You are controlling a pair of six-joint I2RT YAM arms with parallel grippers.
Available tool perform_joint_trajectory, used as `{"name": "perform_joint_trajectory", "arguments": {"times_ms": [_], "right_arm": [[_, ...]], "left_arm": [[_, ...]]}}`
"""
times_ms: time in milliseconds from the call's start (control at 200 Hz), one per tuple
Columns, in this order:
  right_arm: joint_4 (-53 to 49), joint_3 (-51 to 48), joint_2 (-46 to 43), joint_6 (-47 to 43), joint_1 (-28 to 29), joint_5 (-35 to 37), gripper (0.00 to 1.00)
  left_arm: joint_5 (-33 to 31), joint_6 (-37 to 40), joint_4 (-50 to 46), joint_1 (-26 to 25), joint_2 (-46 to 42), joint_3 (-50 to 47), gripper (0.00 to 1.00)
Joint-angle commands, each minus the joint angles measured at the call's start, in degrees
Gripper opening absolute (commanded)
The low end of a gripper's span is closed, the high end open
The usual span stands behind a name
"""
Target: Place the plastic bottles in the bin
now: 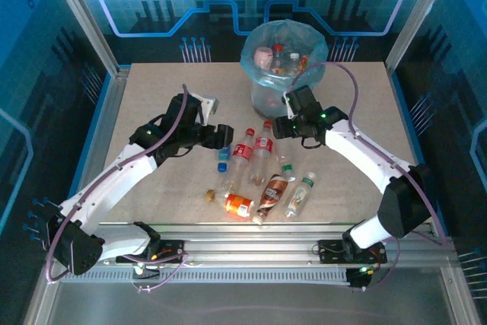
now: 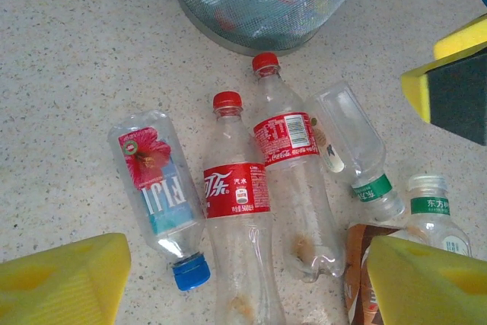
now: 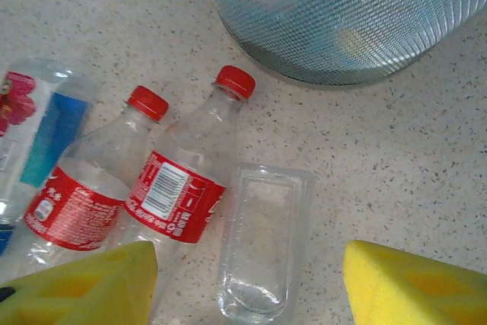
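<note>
While left gripper (image 2: 247,268) and right gripper (image 3: 247,268) stand open and empty, plastic bottles (image 1: 262,150) lie on counter (image 1: 152,97) at 6 o'clock from bin (image 1: 266,100)

Near the bin (image 3: 342,20), a left cola bottle (image 3: 76,203) and a right cola bottle (image 3: 179,188) lie side by side. A clear bottle (image 3: 262,241) lies just beside them, between the spread yellow pads (image 3: 411,287).

Bright, even light, faint shadows, wrist views slightly soft.
</note>
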Motion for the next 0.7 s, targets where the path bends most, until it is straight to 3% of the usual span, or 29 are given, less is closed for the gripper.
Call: {"name": "perform_joint_trajectory", "arguments": {"times_ms": [0,240,695], "right_arm": [[1.8,-1.4,2.2,-1.8,-1.1,2.0,0.67],[4.1,-2.4,6.9,-1.9,-1.9,3.1,0.76],[6.8,-0.8,14.7,-1.7,-2.1,-1.0,0.8]], "left_arm": [[-0.8,1.9,-1.3,-0.2,0.0,-0.8,0.83],[0.0,1.6,-0.4,-0.3,2.6,-0.5,0.83],[1.6,0.4,1.1,-0.4,6.1,0.4,0.83]]}}
